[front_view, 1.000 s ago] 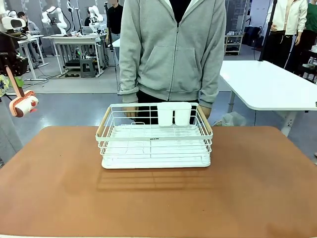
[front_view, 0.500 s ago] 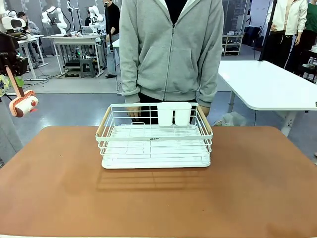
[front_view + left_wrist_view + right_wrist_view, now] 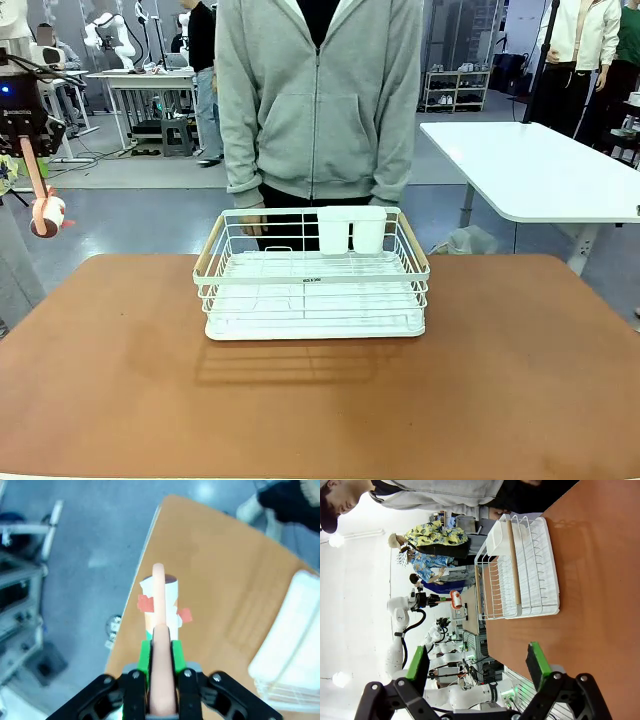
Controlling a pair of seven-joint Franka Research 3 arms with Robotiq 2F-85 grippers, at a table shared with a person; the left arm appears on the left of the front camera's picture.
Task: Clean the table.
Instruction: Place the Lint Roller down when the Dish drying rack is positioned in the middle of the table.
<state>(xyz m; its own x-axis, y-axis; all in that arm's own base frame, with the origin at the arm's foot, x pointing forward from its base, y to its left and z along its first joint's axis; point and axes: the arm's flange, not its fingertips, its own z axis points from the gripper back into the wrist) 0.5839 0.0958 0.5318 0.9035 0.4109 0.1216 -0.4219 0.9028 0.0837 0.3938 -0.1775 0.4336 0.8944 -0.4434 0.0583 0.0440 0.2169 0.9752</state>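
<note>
The reddish-brown table (image 3: 320, 400) spreads across the front view. High off its left edge, my left gripper (image 3: 27, 140) is shut on the pink handle of a cleaning roller (image 3: 45, 214), whose white-and-red head hangs below it in the air. In the left wrist view the green-padded fingers (image 3: 144, 656) clamp that handle, and the roller head (image 3: 160, 600) hovers over the table's (image 3: 220, 575) edge. My right gripper (image 3: 477, 662) stands open above the table (image 3: 600, 590), holding nothing.
A white wire rack (image 3: 312, 285) with two white cups sits at the table's middle back, also seen as the rack (image 3: 520, 575) from the right wrist. A person in a grey hoodie (image 3: 315, 100) stands behind it, one hand (image 3: 255, 222) by its far rim. A white table (image 3: 530, 170) stands behind on the right.
The roller has turned in my left gripper, so its head now looks narrower. The person has shifted a little to the left.
</note>
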